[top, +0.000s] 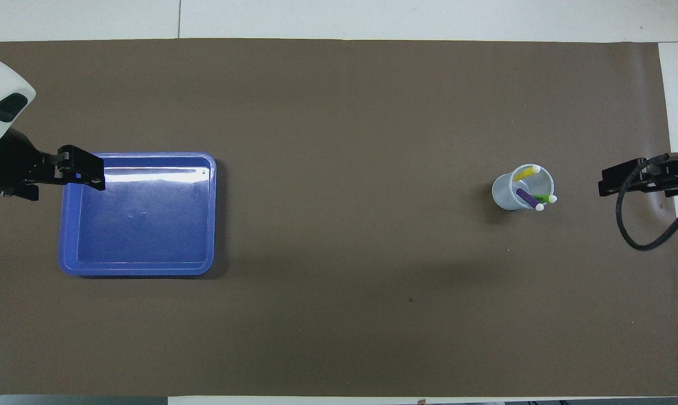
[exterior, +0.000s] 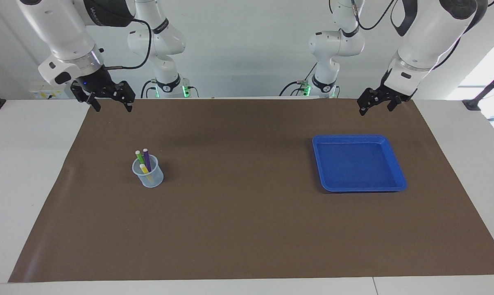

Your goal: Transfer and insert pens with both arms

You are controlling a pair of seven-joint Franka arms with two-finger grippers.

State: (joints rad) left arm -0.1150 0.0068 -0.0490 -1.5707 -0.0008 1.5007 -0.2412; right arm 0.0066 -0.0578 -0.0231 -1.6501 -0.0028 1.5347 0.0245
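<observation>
- Right gripper, upper left of the facing view: it hangs in the air over the mat's edge by the robots, its fingers apart and holding nothing.
- Left gripper, upper right of the facing view: it hangs over the same edge of the mat, fingers apart and empty; in the overhead view it shows at the left edge, its tip overlapping the corner of the tray.
- Blue tray, right of centre in the facing view: it lies flat on the brown mat, toward the left arm's end of the table, with nothing in it.
- Clear cup, left of centre in the facing view: it stands upright on the mat toward the right arm's end, well apart from the tray.
- Green pen, purple pen and yellow pen: all three stand leaning inside the cup, pale ends up.
</observation>
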